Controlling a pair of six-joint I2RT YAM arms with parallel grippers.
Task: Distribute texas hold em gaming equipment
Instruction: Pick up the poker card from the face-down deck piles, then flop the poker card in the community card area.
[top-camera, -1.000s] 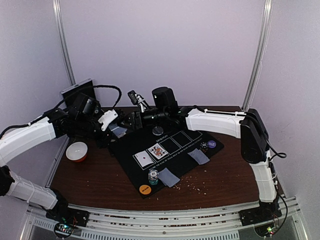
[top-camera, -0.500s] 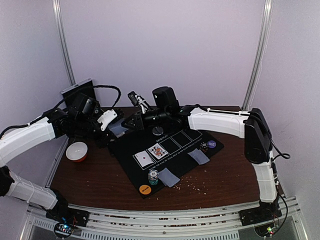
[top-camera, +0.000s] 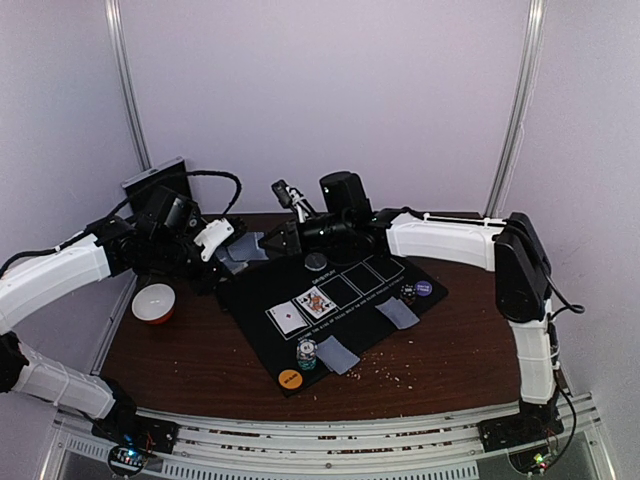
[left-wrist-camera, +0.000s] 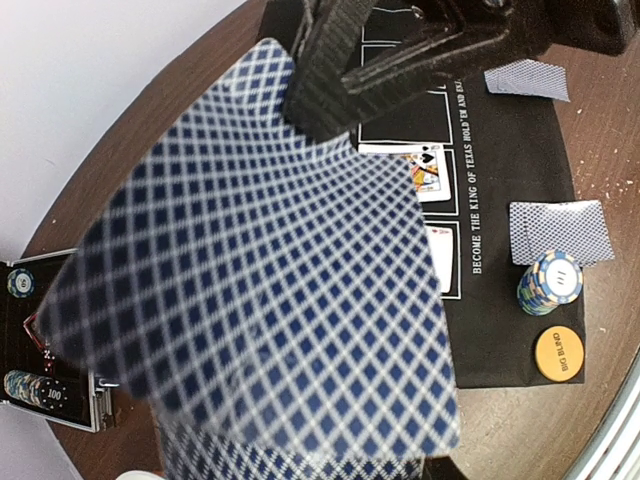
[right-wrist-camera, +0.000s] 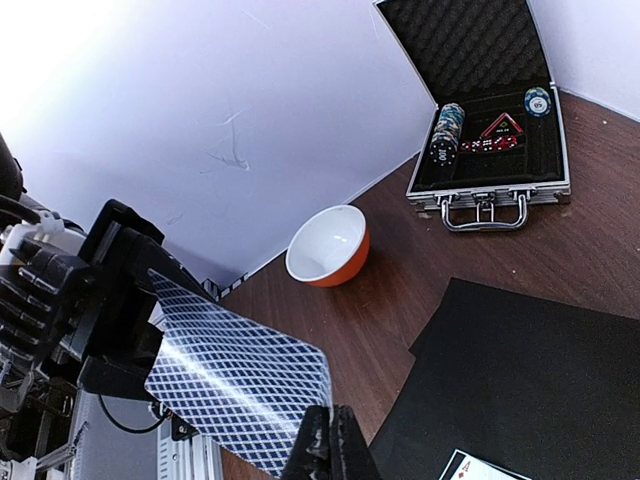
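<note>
My right gripper (right-wrist-camera: 332, 440) is shut on the corner of one blue-diamond-backed playing card (right-wrist-camera: 240, 385), held in the air over the table's back left. That card (left-wrist-camera: 270, 270) fills the left wrist view, with the right gripper's fingers (left-wrist-camera: 330, 80) pinching its top edge. My left gripper (top-camera: 222, 250) holds the rest of the deck (left-wrist-camera: 240, 462) just under it; its own fingers are hidden by the cards. On the black mat (top-camera: 345, 272) lie two face-up cards (top-camera: 302, 310), two face-down cards (top-camera: 398, 312), a chip stack (top-camera: 306, 352), an orange disc (top-camera: 290, 379) and a purple disc (top-camera: 424, 288).
A red-and-white bowl (top-camera: 154, 301) stands left of the mat. The open silver case (right-wrist-camera: 490, 120) with chips inside sits at the back left by the wall. A clear disc (top-camera: 316, 261) lies at the mat's far edge. Crumbs dot the wood near the front.
My right gripper has closed on the top card and drawn it a little to the right, away from the deck. The left arm has stayed put.
</note>
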